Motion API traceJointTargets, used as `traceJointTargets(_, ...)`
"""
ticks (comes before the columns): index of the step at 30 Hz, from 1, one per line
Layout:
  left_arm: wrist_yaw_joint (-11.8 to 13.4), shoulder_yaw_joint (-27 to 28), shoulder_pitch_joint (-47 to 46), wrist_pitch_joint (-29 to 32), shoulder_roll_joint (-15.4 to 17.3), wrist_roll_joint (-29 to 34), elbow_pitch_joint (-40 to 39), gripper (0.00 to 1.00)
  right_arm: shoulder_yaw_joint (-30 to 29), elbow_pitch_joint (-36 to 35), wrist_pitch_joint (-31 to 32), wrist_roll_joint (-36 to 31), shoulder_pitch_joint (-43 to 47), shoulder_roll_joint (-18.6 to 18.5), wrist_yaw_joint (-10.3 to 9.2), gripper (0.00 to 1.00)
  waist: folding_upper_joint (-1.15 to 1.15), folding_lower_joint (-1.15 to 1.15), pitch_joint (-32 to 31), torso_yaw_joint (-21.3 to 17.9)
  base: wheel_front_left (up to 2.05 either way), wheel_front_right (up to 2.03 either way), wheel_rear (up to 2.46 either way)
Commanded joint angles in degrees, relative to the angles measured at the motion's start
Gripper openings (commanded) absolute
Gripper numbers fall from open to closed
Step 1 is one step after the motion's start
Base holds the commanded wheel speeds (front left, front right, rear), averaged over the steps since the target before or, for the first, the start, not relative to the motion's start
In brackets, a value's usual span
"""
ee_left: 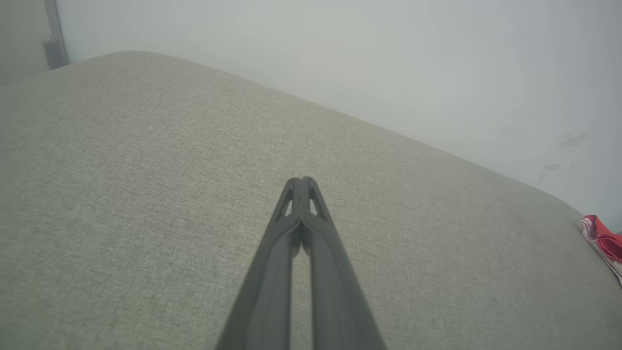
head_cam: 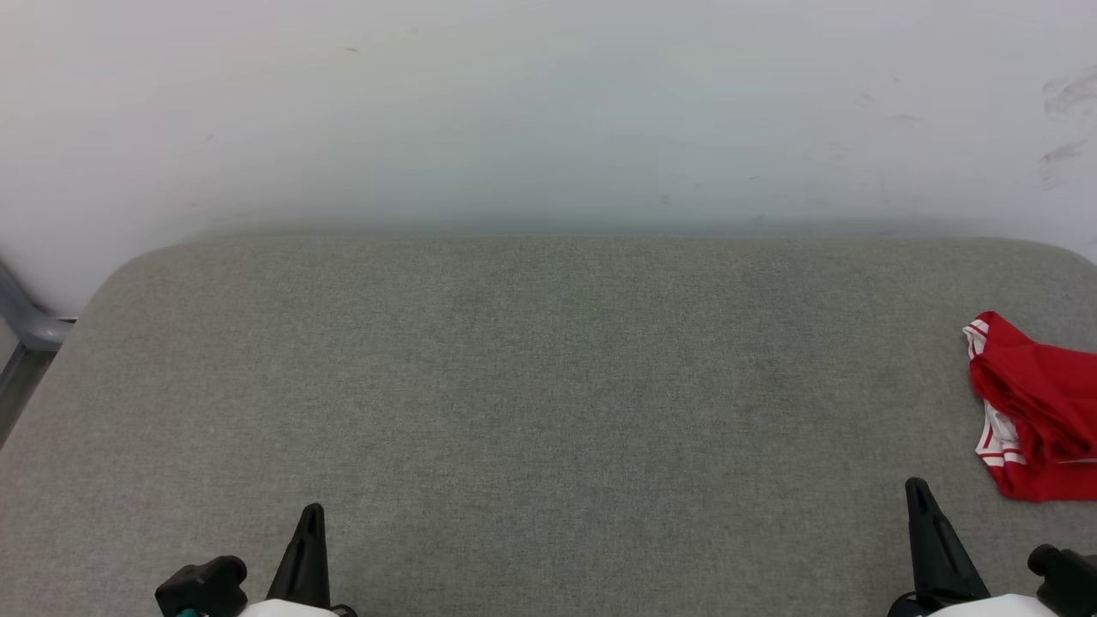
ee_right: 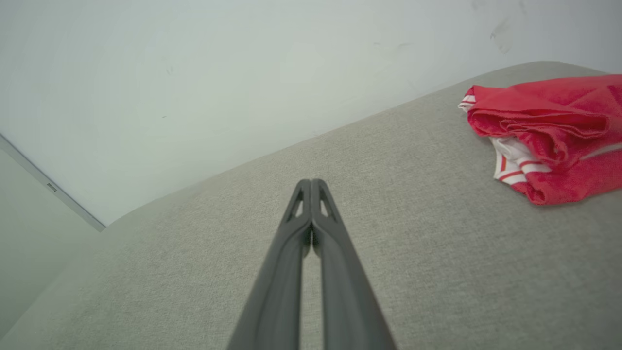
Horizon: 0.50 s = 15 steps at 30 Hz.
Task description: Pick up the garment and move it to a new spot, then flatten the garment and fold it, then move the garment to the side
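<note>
The garment point(head_cam: 1041, 411) is a crumpled red heap with red-and-white striped trim, lying at the far right edge of the grey padded table point(head_cam: 548, 368). The right wrist view shows the garment point(ee_right: 549, 131) bunched at the upper right, and a sliver of the garment point(ee_left: 605, 243) reaches into the left wrist view's right edge. My right gripper point(head_cam: 917, 488) is shut and empty, held above the table, left of and nearer than the heap; its fingertips point(ee_right: 311, 187) meet. My left gripper point(head_cam: 313, 512) is shut and empty at the lower left, fingertips point(ee_left: 301, 183) pressed together.
A pale wall point(head_cam: 548, 111) rises directly behind the table's far edge. A grey metal frame piece point(head_cam: 26, 330) stands off the table's left corner. The table's corners are rounded.
</note>
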Motion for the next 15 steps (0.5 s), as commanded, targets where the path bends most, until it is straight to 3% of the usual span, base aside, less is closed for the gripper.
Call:
traceJointTargets(1,-0.47,0.51,-1.61,0.35,-0.13,-1.85,-0.6,0.0,-0.12,-0.6,0.34,1.92,-1.68,-0.37,0.0,0.0,0.0,0.0,0.02,-0.01,0.0,0.0,0.0)
traceJointTargets(15,-1.76,1.9,-3.91,3.46,-0.38,-14.97,0.53,0.0,-0.31,0.83,3.38,14.78,-4.12,-0.56,0.0,0.0,0.0,0.0,0.44,-0.2,0.0,0.0,0.0)
